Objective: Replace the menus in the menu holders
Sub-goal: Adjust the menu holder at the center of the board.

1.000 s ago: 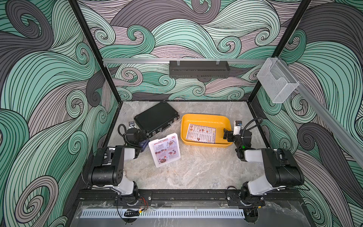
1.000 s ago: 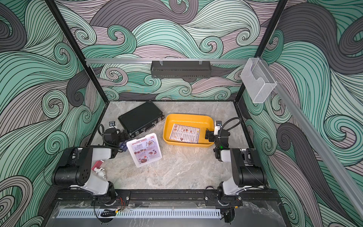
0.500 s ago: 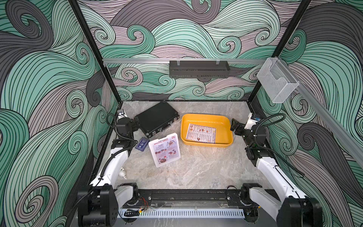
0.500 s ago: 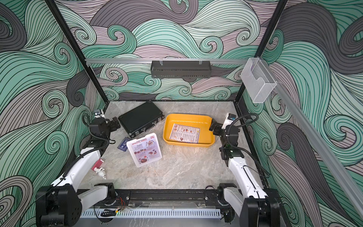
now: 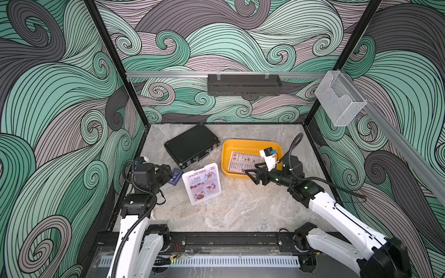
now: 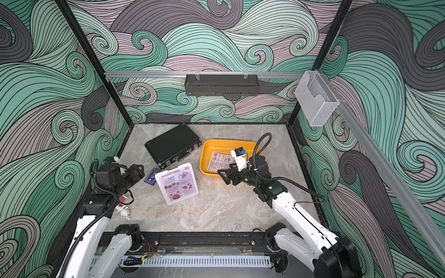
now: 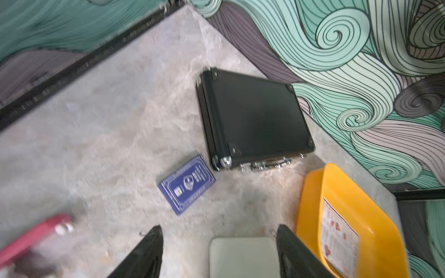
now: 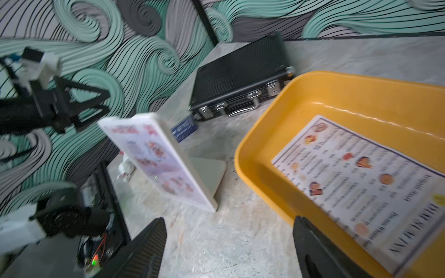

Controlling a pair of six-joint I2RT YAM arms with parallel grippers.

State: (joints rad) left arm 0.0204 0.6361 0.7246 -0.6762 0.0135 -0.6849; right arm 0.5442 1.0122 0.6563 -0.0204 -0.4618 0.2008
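Here, the left gripper (image 7: 218, 231) and right gripper (image 8: 228, 221) are moving well above the table, claws gaping wide, gripping nothing. Between them, the slanted menu holder (image 5: 192, 202) is displaying the pinkish menu (image 5: 203, 184). Beyond, the "DIM SUM INN" menu (image 5: 243, 163) is lying inside the yellow tray (image 5: 225, 154), beside the black case (image 5: 192, 148).

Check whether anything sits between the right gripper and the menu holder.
Nothing visible. Only bare table separates the right gripper from the menu holder, and its jaws are open. The yellow tray sits beside the gripper, not in the path.
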